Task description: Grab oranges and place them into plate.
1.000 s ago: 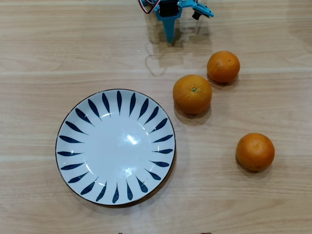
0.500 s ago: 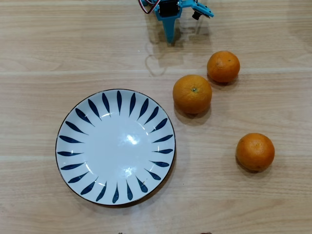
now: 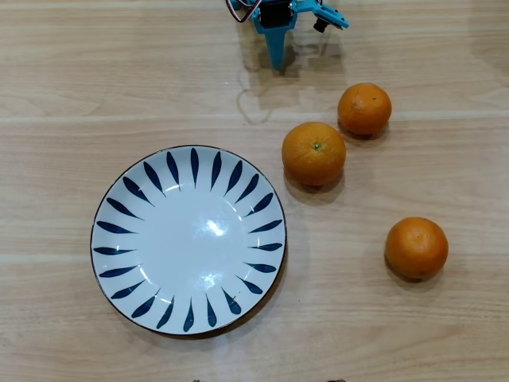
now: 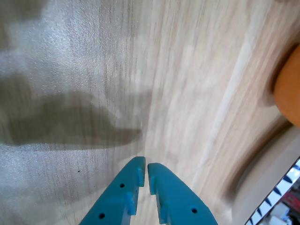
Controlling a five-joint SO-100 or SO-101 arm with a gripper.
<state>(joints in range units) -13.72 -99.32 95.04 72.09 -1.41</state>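
Note:
Three oranges lie on the wooden table in the overhead view: a larger one with a green stem mark (image 3: 313, 153) just right of the plate, one (image 3: 364, 108) behind it, one (image 3: 416, 247) at the right. The white plate (image 3: 119, 208) with dark blue petal strokes sits empty at centre left. My blue gripper (image 3: 276, 62) is at the top edge, above and left of the oranges, touching none. In the wrist view its fingertips (image 4: 144, 168) meet, shut on nothing, with an orange (image 4: 289, 93) and a bit of the plate's rim (image 4: 276, 193) at the right edge.
The light wooden table (image 3: 71, 87) is bare apart from these things. Red and white wires (image 3: 238, 9) trail from the arm at the top edge.

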